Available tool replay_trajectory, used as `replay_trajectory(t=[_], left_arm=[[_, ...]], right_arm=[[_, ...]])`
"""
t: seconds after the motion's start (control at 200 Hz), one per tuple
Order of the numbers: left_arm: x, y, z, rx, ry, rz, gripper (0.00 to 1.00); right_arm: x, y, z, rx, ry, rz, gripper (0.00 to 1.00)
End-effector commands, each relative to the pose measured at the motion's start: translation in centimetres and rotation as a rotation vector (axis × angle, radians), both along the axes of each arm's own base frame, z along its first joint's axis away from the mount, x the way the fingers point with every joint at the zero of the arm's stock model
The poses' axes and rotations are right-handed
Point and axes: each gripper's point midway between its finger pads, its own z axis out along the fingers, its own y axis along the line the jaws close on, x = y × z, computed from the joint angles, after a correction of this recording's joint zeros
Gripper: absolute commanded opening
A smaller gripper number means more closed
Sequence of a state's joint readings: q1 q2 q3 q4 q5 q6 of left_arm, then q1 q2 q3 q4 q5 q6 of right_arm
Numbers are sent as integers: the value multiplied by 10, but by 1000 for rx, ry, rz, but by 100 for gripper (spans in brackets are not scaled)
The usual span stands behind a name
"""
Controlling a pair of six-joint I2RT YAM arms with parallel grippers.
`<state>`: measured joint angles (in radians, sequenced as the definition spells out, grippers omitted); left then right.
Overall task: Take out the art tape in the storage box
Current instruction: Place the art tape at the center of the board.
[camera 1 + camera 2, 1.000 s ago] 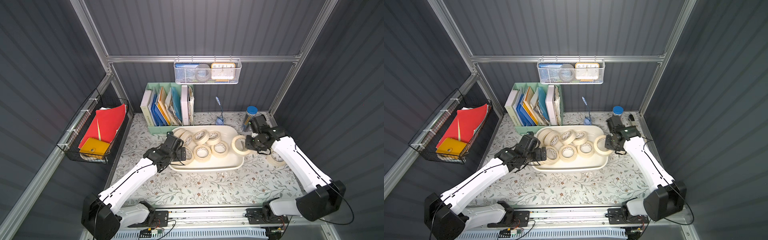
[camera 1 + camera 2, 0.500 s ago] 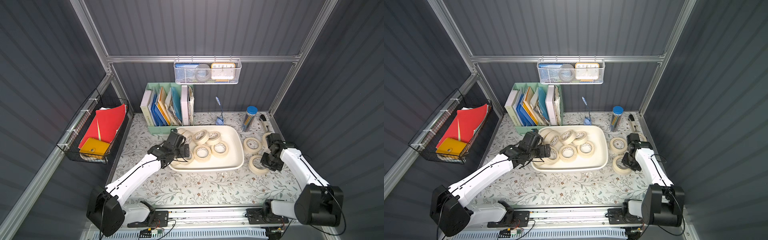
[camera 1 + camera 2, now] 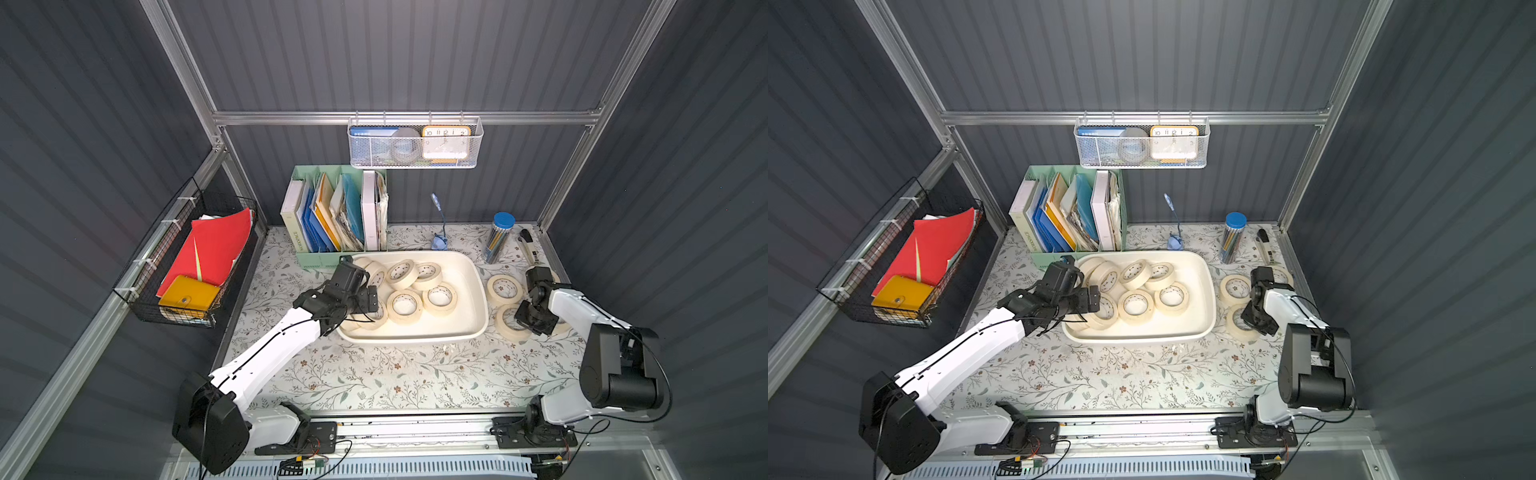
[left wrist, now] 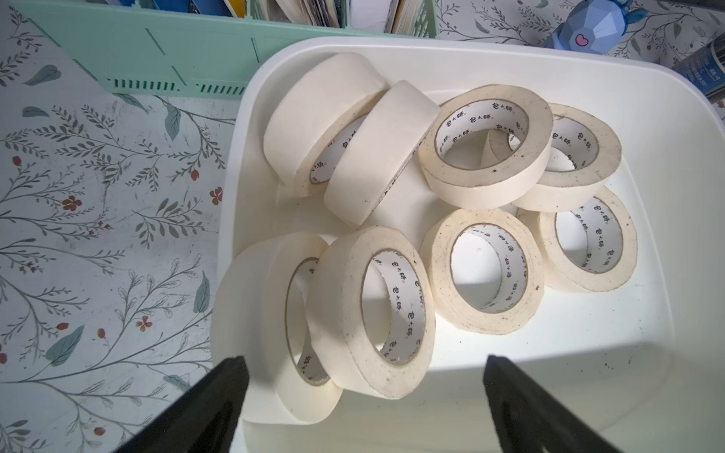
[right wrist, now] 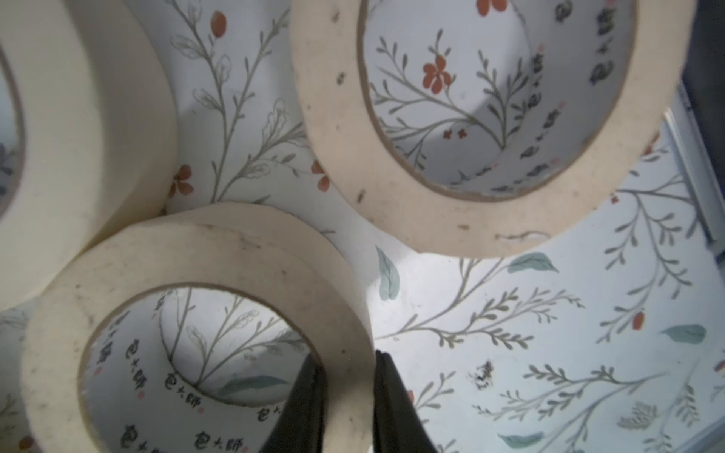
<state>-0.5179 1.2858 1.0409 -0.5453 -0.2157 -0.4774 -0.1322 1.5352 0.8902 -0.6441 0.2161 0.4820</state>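
Cream art tape on the worktop, its wall pinched by the right hand. Over the storage box the left hand hangs spread wide, empty.

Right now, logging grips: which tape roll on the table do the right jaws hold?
The roll beside the box's near corner, its wall pinched between the right jaws; its neighbours lie ungripped.

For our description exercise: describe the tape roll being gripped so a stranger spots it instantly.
Find the large off-white plastic tub on the floral tabletop. Beside it, towards the right arm, cream masking-tape rolls lie flat. Yours is the roll whose wall the right claw pinches; the others lie free.
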Motion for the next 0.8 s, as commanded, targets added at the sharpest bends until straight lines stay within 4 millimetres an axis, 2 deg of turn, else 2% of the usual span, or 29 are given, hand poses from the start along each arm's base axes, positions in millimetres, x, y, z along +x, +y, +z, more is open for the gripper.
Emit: replay_trajectory(t=[0.0,0.265,0.36,0.43,0.5,0.57,0.655,0.795], left_arm=[[2,1,10,-8,-21,0,100],[6,-4,10,-26,-20,0,100],[7,-6,10,-33,-15,-5,100],[7,-7,10,-37,-15,-4,100],[7,-6,9,-34,-14,-3,100],[7,-7,9,-32,-12,-2,100],[8,-6,9,-23,-8,-1,100],[9,-2,6,7,3,6,100]], right_arm=[[13,-12,-5,-45,-40,-33,0],[33,-7,-6,-5,-77,-3,0],[31,-5,-8,16,-46,3,0],[26,-3,-9,22,-26,7,16],[22,-3,-8,22,-25,11,38],[20,-1,-2,24,-35,14,50],[18,0,10,27,-56,23,56],[21,15,38,76,-118,73,58]])
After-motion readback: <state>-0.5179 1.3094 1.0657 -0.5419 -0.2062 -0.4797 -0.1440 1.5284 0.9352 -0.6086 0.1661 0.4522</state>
